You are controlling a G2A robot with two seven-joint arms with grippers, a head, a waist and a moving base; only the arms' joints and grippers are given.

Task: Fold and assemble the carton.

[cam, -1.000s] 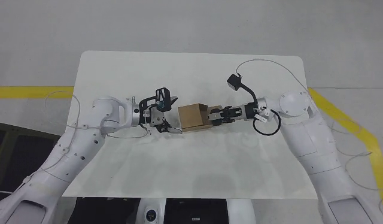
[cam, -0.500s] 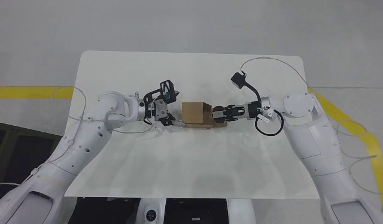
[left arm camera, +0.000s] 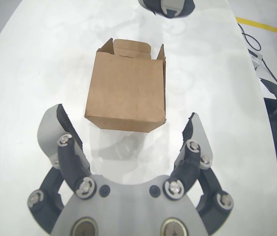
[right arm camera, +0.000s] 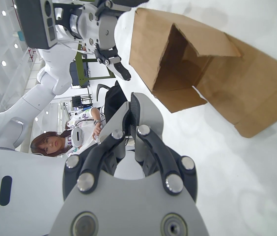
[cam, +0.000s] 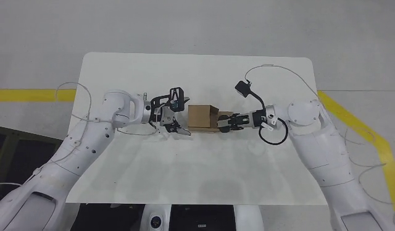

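the small brown corrugated-cardboard carton [left arm camera: 128, 92] lies on its side on the smooth white table [left arm camera: 42, 50]. its closed end is just ahead of the left gripper [left arm camera: 126, 110], whose jaws gape wide and hold nothing. the right gripper [right arm camera: 131, 98], jaws pressed together and empty, sits just beside the open end, where thin flaps stand loose. probably best: brace the closed end squarely and push the flaps along their creases, since light board would slide on this slick top.

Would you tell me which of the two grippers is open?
The left gripper: its fingers are spread wide facing the carton, while the right gripper is shut.
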